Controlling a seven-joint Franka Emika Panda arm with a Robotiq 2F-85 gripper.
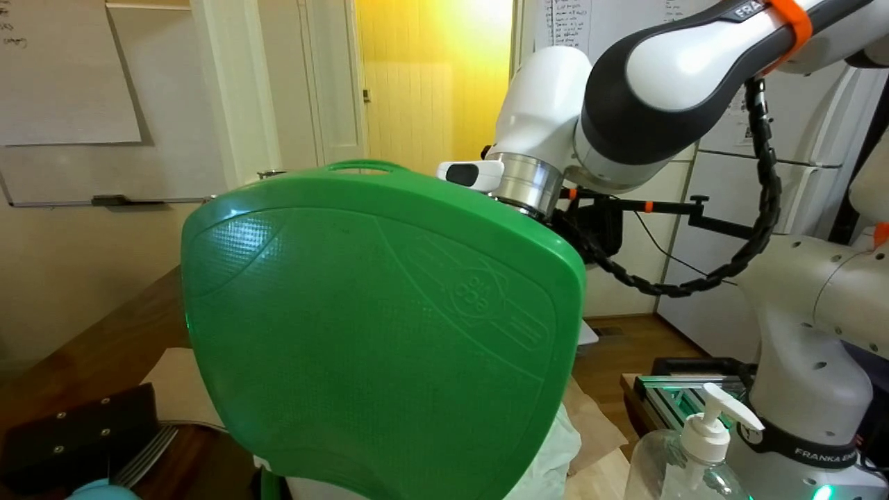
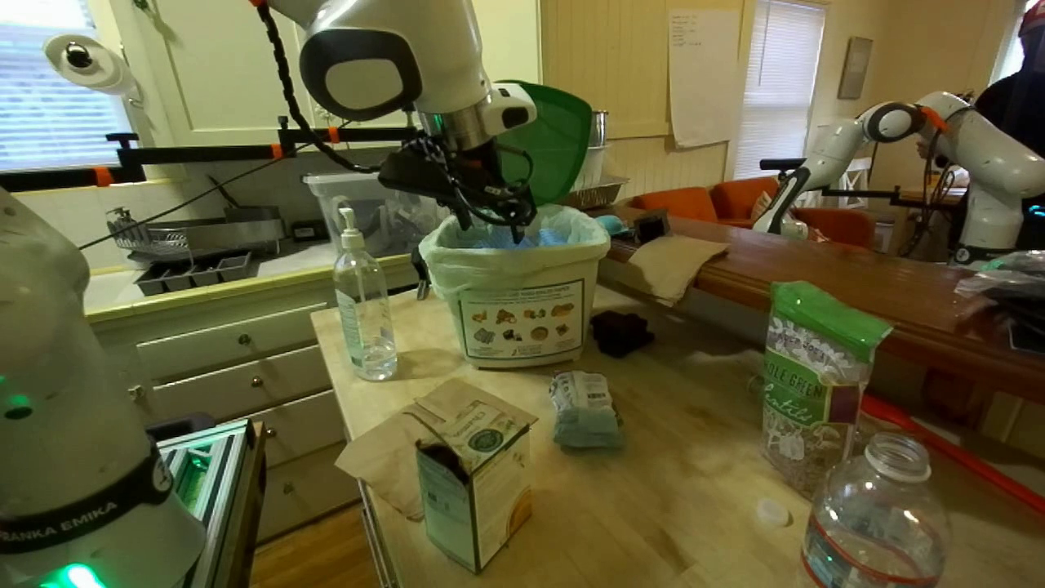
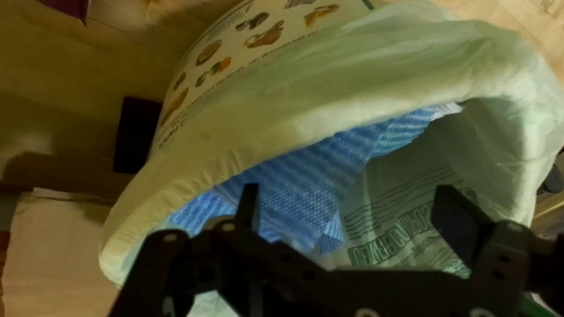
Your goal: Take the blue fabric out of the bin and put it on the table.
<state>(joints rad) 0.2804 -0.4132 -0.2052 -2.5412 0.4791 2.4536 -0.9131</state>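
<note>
Blue striped cloth seen in lined bin, gripper parted at its mouth

In the wrist view, the gripper's fingers are spread wide apart across the lower half of the frame, and nothing is held between them. The cloth is seen crumpled in the middle of the frame, its upper edge cut off from sight by the folded rim of the pale green liner, and part of it covered by the finger on the frame's left. Whether the cloth is touched by that finger cannot be told.

In an exterior view, the bin is set on the wooden table at the centre of the frame, its front printed with food pictures. A pump bottle is placed beside it on the left, a printed carton is stood below it in the frame, and a bag of green lentils is stood toward the right. In an exterior view, the centre of the frame is filled by the bin's raised green lid, and the fingers are hidden behind it
</note>
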